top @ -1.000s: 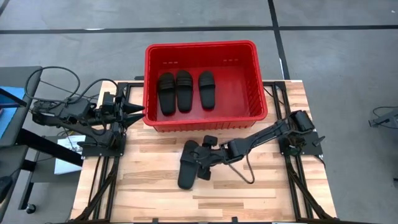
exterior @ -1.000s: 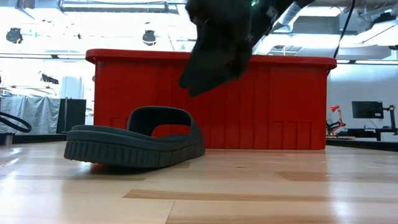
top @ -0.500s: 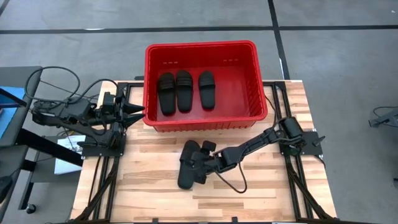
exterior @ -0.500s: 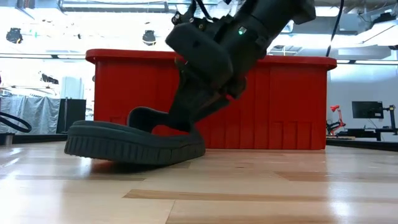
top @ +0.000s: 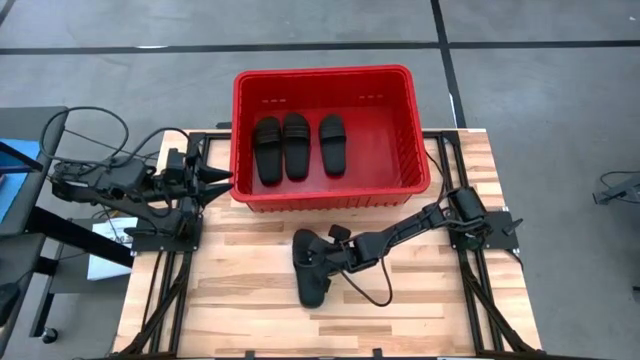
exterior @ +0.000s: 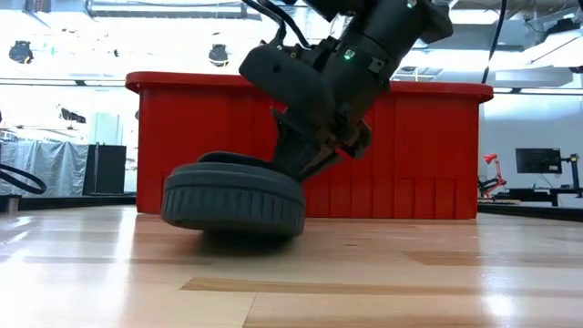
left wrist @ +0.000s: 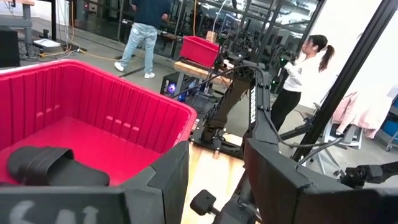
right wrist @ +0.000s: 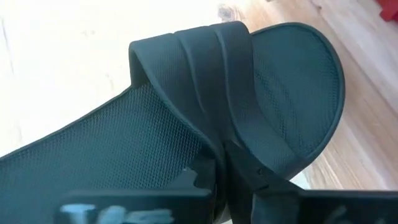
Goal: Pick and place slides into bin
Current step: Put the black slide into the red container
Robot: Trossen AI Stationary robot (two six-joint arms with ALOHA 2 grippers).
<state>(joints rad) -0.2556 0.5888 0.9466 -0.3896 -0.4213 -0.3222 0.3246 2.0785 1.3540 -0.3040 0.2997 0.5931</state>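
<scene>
A red bin (top: 322, 73) stands at the table's far side with three black slides (top: 296, 147) lying flat on its floor. One more black slide (top: 314, 280) is on the wooden table in front of the bin, seen end-on in the low view (exterior: 232, 196). My right gripper (top: 322, 256) is down on this slide and shut on its strap. My left gripper (top: 218, 176) waits open beside the bin's left wall (left wrist: 93, 87). My right gripper pinches the slide's strap (right wrist: 214, 124) between its two fingers (right wrist: 258, 177), close to where the band meets the sole's side. The fingers slant down from the table's right (exterior: 310, 155). The slide sits tilted, its near end raised off the tabletop; whether all of it is clear I cannot tell.
Bare wood (top: 230, 300) lies on the near half of the table. The right arm's cable (top: 385, 292) loops over the table beside the slide. The bin's near wall (exterior: 410, 155) stands just behind the held slide. People (left wrist: 305, 68) stand in the room beyond.
My right gripper has come down onto the slide and taken hold of its strap. The slide has turned about on the table: its near end has swung toward the right, so the low view now sees it end-on.
</scene>
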